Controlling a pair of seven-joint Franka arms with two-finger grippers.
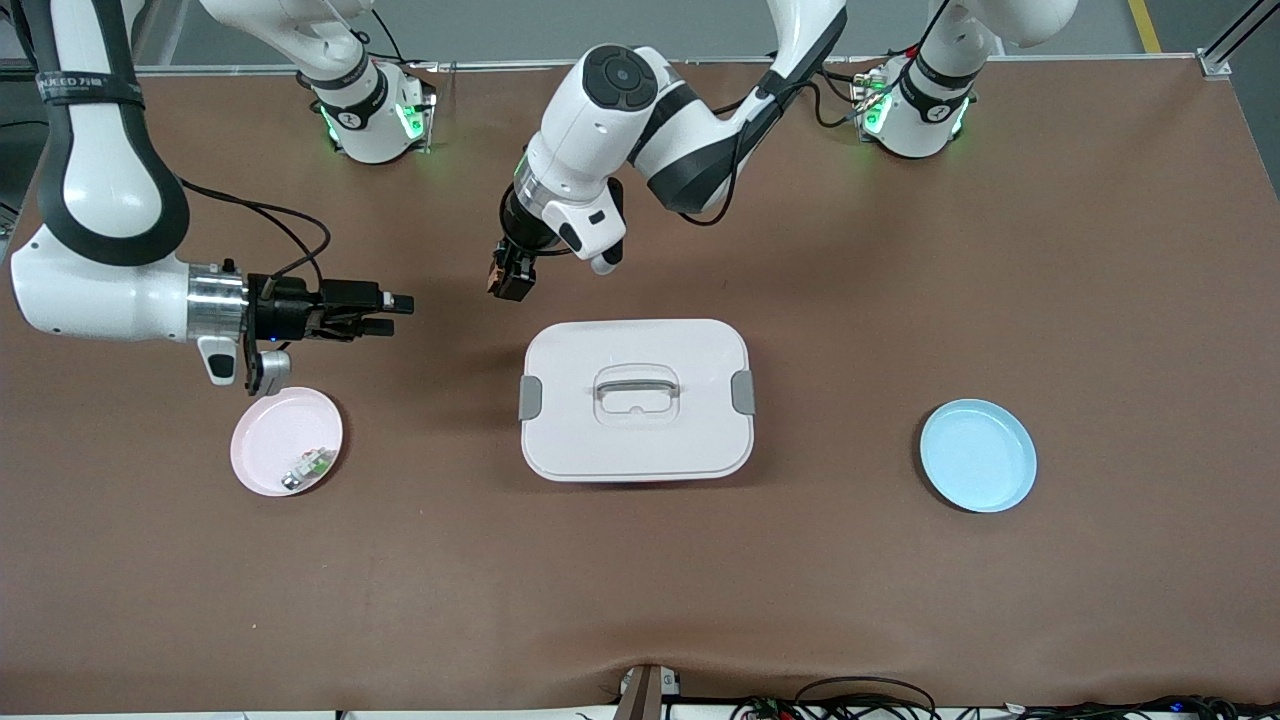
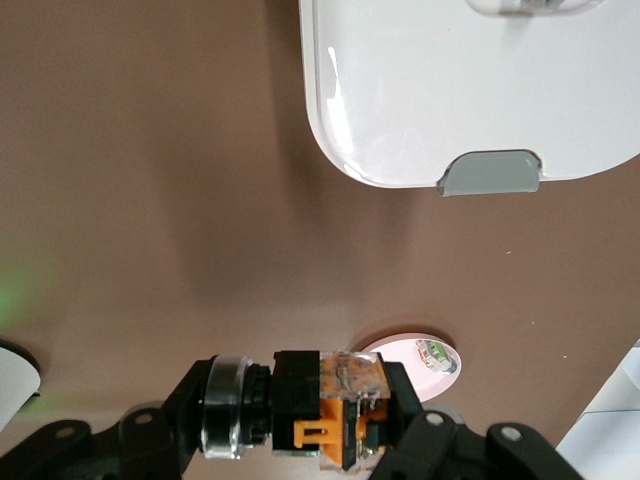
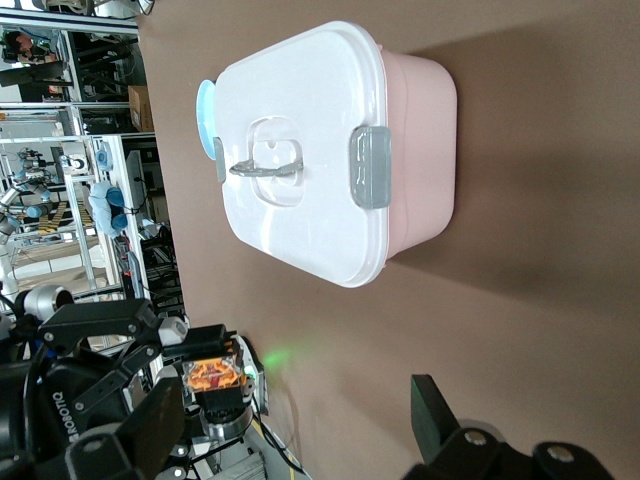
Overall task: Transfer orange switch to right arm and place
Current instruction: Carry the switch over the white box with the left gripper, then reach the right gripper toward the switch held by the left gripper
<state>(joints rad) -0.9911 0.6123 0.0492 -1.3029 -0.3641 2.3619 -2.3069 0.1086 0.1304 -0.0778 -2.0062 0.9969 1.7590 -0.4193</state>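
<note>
Left gripper [image 1: 512, 278]: clamped on the orange switch [image 1: 496, 272], a tiny black blocky part with an orange middle; it hangs over bare bench at about 10 o'clock from the box.
Orange switch in the left wrist view [image 2: 335, 410]: held crosswise between the black fingers [image 2: 160, 425], clear button end to one side, orange latch facing the camera.
Right gripper [image 1: 385, 312]: fingers apart and holding nothing, turned level and aimed toward the left gripper; it hangs over bare bench above the pink plate, well apart from the switch.
Right arm [image 1: 100, 270]: white jointed arm with black bands and a silver wrist, reaching in from the right arm's end of the bench.
Box [image 1: 636, 398]: white-lidded pink plastic box with grey side clips and a recessed handle, mid-bench, lid on; it sits just below the held switch in the front view.
Pink plate [image 1: 286, 441]: small round plate at 9 o'clock from the box, holding a small green-and-silver part [image 1: 308, 468].
Blue plate [image 1: 977, 455]: small round pale blue plate at 3 o'clock from the box.
Bench [image 1: 1100, 300]: brown surface.
</note>
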